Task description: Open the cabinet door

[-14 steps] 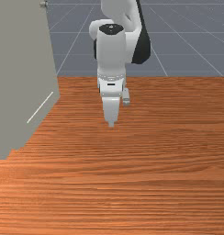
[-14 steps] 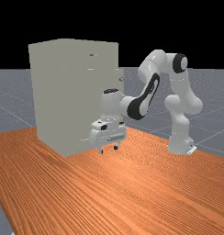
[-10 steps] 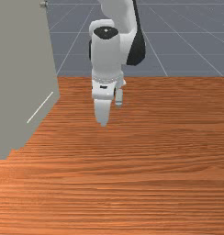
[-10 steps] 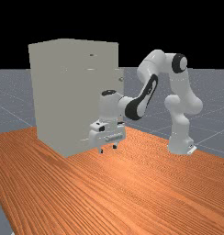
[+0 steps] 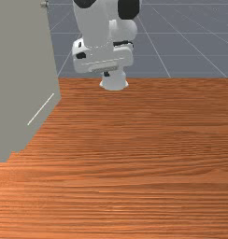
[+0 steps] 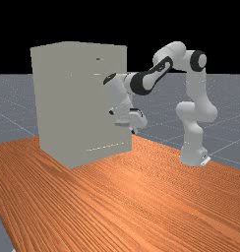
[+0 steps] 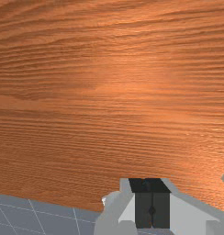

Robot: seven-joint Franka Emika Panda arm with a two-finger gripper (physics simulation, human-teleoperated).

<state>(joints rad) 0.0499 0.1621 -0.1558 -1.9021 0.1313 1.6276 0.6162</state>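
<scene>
My gripper's hand (image 5: 103, 59) is high in the front view, left of the middle, tilted with its fingers turned back toward the arm's base. In the far view the gripper (image 6: 134, 131) hangs above the table, in front of the cabinet's right part. Both dark fingertips of the gripper (image 7: 152, 206) meet in the wrist view, with nothing between them. The grey-beige cabinet (image 5: 22, 65) stands at the front view's left, apart from the hand; a small metal knob (image 5: 44, 4) sticks out near its top edge. The far view has the tall cabinet (image 6: 68, 103) left of the arm.
The wooden table (image 5: 148, 154) stretches below the hand and past the cabinet's foot. A thin pale line (image 6: 106, 146) runs low along the cabinet's face. The arm's base (image 6: 193, 152) stands at the far view's right.
My hand has risen and tilted back toward the arm's base, away from the front camera. The fingers, apart before in the far view, are now together. The cabinet has stayed as it was.
</scene>
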